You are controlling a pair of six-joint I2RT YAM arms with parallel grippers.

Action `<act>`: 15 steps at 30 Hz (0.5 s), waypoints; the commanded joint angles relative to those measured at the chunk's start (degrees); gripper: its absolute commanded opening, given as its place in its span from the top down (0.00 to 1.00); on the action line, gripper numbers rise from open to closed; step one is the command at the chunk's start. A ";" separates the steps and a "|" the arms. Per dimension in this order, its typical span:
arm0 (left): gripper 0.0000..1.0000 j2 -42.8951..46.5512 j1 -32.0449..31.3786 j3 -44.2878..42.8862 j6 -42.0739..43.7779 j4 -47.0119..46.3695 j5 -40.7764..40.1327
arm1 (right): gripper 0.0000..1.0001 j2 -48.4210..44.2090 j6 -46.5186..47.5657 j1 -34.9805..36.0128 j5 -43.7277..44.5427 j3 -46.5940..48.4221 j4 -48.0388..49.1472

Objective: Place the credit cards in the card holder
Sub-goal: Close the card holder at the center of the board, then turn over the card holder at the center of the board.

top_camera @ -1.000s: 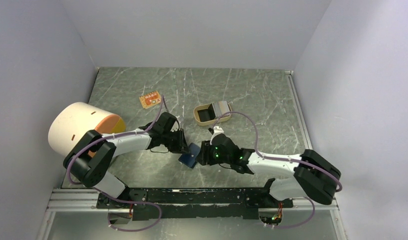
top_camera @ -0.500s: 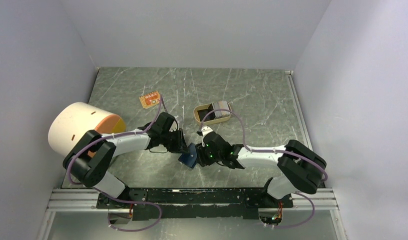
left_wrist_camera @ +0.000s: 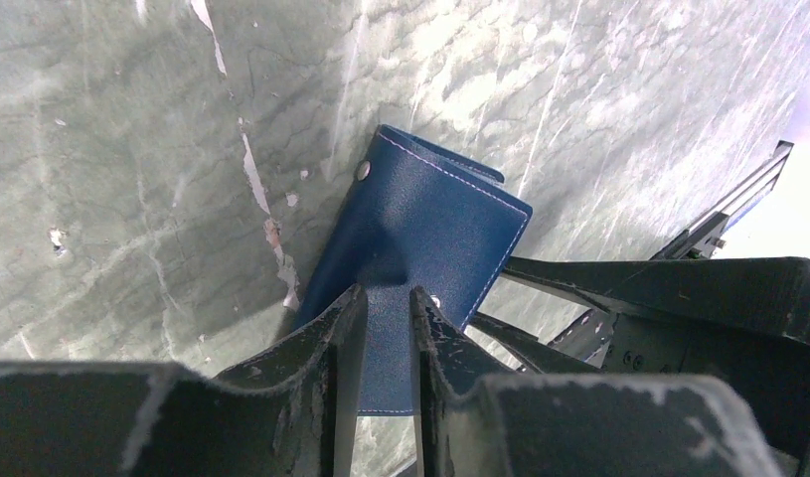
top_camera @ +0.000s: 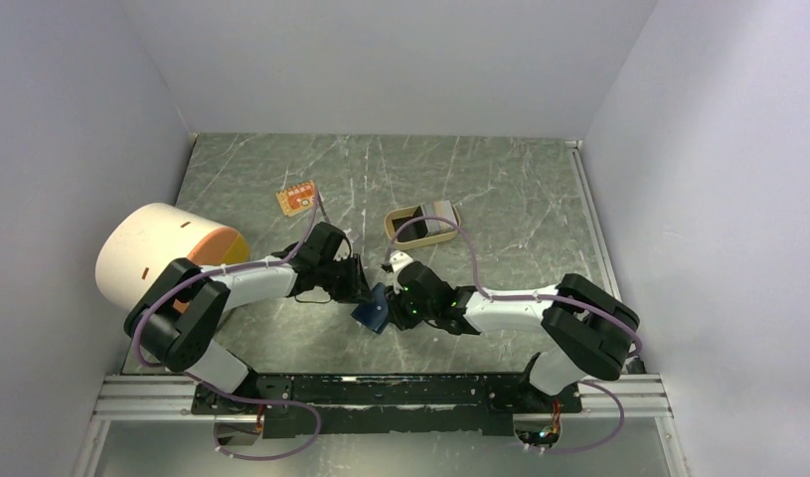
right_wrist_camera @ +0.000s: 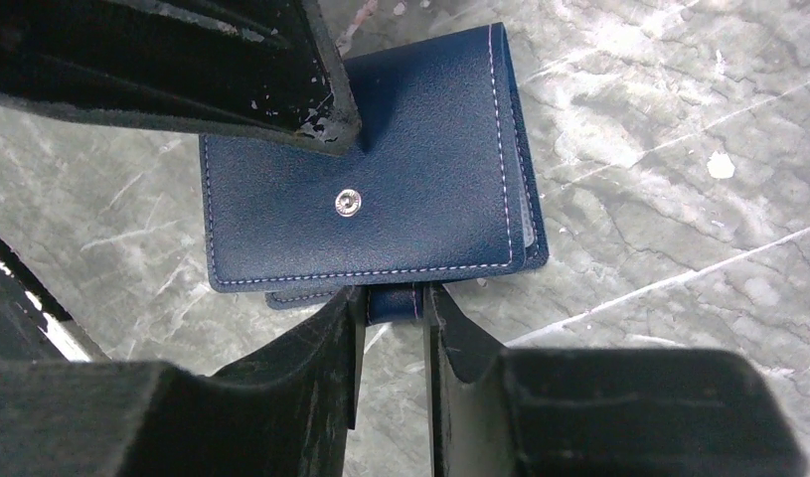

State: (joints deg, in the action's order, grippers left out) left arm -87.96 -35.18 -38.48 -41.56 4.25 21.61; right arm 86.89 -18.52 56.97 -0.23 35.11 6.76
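The card holder (right_wrist_camera: 381,189) is between the two grippers, near the front middle of the table (top_camera: 500,189), folded shut with the dark navy outside and its snap (right_wrist_camera: 349,203) facing up. It looks light and soft, like thin leather that bends easily, and the smooth skin may slip, so I think the best hold is on an edge or on the small closing tab (right_wrist_camera: 393,303), not on the flat face. The left gripper (left_wrist_camera: 389,328) has its fingertips on or just over the flat upper face of the card holder. The right gripper (right_wrist_camera: 393,318) has its fingers (right_wrist_camera: 311,368) one on each side of the tab and seems to pinch it, though the grip may not be firm yet. Whether the card holder lies flat or is a little lifted, I cannot tell. Its long axis runs across the right wrist view, and in the top view it lies diagonal, the tab side toward the right gripper. The credit cards (top_camera: 442,211) are well apart from it — a grey stack in the tan tray (top_camera: 393,229) farther back on the table.
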 commanded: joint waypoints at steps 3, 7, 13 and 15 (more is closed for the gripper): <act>0.70 -0.25 -0.07 0.02 0.51 3.15 0.26 | 1.00 -1.71 2.51 0.17 -1.51 -1.53 5.80; 0.70 -0.48 -0.03 -0.20 0.68 4.13 -1.00 | 1.00 -4.99 4.21 0.16 -6.33 -3.77 11.65; 0.70 -2.53 -0.12 0.01 1.00 3.74 -1.28 | 1.00 -9.37 4.69 0.20 -11.84 -9.01 21.48; 0.69 -2.48 -0.05 -0.05 0.74 3.59 -1.39 | 1.00 -9.78 6.13 0.19 -11.96 -9.98 23.00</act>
State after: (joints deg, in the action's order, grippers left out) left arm -88.23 -35.18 -38.72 -41.58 4.64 21.67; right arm 79.07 -14.70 56.95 -7.64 26.15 20.43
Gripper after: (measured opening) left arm 0.300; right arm 0.268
